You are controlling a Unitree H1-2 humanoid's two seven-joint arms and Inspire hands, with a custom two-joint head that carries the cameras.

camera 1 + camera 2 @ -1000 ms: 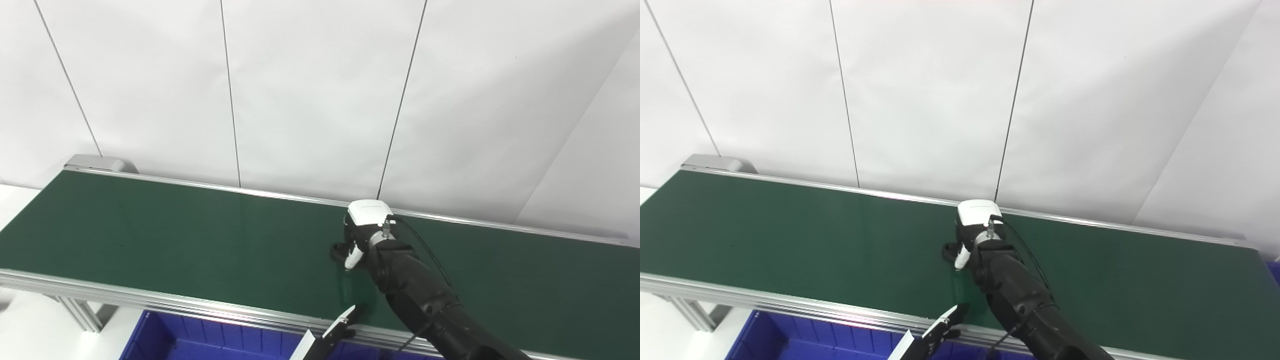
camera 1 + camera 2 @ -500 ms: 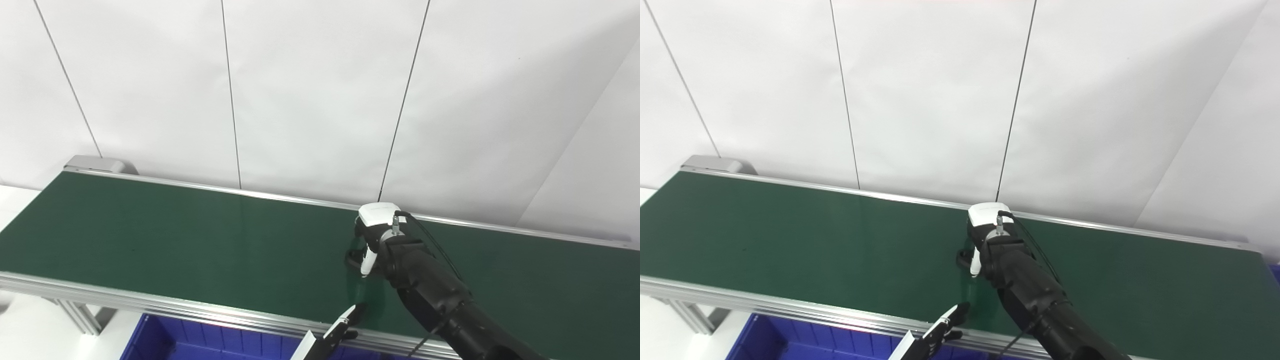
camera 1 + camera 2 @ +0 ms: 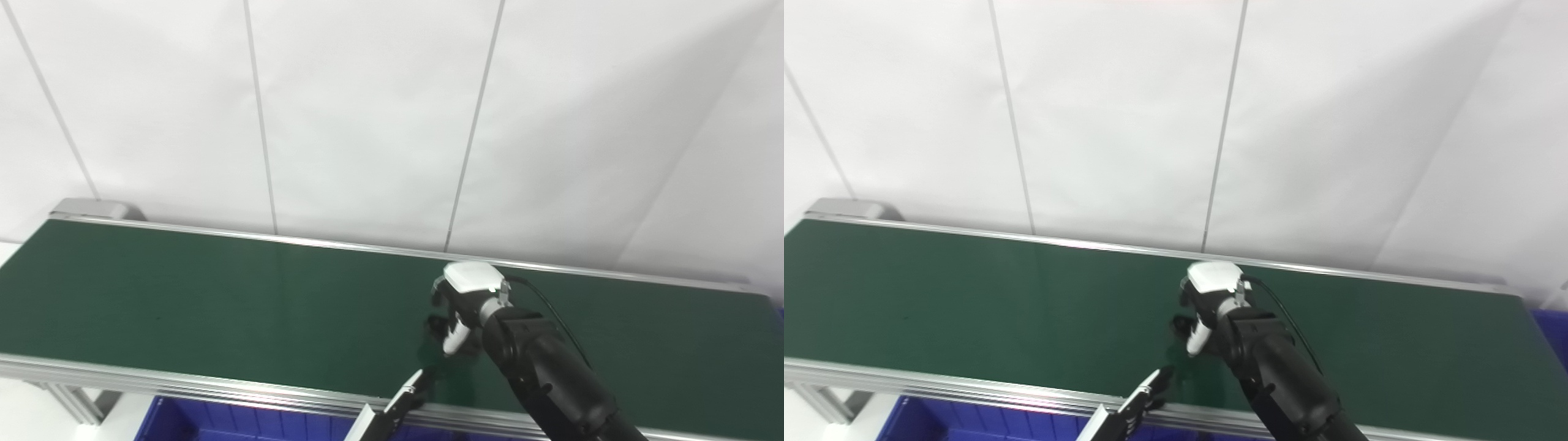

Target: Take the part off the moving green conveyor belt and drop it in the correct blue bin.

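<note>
Our right hand (image 3: 458,306) hovers over the belt (image 3: 214,294), fingers curled around something dark we cannot identify; binning remains.

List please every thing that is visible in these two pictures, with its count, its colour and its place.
Flat conveyor belt: one, dark green, across the middle, between silver aluminium rails.
Plastic bin: one, blue, below the near rail at bottom left; a second blue bin corner shows at the right end.
Wall panels: white, with thin dark seams, behind the belt.
Part: none clearly visible on the open belt.
Right hand: one, black and white, over the belt's middle, fingers curled downward.
Left hand: one, black and white, at the near rail, only partly in view.
</note>
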